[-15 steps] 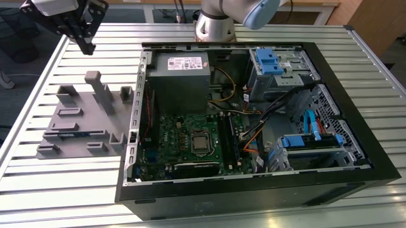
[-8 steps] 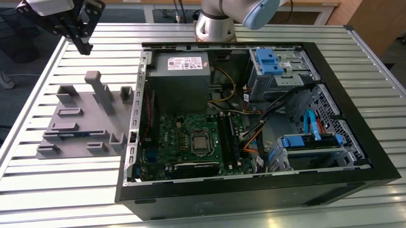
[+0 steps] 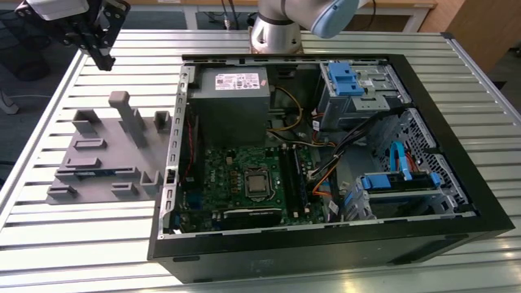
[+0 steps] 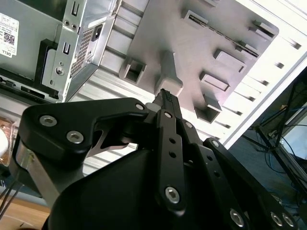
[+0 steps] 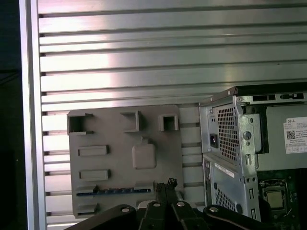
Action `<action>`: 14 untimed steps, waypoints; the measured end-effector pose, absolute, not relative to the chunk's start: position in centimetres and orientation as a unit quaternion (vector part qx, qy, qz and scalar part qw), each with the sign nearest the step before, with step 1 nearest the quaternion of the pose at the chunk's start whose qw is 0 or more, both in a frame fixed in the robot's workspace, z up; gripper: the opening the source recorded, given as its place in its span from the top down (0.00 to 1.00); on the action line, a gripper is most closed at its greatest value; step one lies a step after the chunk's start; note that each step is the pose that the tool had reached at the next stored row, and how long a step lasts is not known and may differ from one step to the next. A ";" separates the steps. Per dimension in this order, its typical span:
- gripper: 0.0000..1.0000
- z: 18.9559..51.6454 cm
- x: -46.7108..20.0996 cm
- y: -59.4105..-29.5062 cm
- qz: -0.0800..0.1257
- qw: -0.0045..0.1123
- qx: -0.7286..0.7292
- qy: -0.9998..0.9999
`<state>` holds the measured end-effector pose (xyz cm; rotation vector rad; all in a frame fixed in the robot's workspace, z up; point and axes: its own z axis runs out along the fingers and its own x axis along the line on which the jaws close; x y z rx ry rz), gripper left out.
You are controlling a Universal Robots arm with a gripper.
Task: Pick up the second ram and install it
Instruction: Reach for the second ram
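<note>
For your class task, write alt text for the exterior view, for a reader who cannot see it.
A robot gripper hangs shut and empty over a slatted table, apart from the blue ram lying in a grey holder at the exterior view's left. To the exterior view's right lies an open computer case, its green motherboard exposed.

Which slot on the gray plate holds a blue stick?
The long narrow one across the plate, where the second ram lies; other slots look gray inside.
</note>
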<state>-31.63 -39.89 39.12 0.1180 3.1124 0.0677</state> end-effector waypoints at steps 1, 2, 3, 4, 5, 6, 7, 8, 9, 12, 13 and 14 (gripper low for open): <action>0.89 39.1 -31.7 -39.9 0.022 0.013 0.038 0.999; 0.89 39.1 -31.7 -39.9 0.022 0.013 0.038 0.999; 0.89 39.1 -31.7 -39.9 0.022 0.013 0.038 0.999; 0.89 39.1 -31.7 -39.9 0.022 0.013 0.038 0.999; 0.89 39.1 -31.7 -39.9 0.022 0.013 0.038 0.999; 0.89 39.1 -31.7 -39.9 0.022 0.013 0.038 0.999; 0.89 39.1 -31.7 -39.9 0.022 0.013 0.038 0.999; 0.89 39.1 -31.7 -39.9 0.022 0.013 0.038 0.999; 0.89 39.1 -31.8 -39.9 0.022 0.013 0.038 0.999; 0.89 39.1 -31.8 -39.9 0.022 0.013 0.038 0.999; 0.89 39.1 -31.9 -39.9 0.022 0.013 0.038 0.999; 0.89 39.1 -31.9 -39.9 0.022 0.013 0.038 0.999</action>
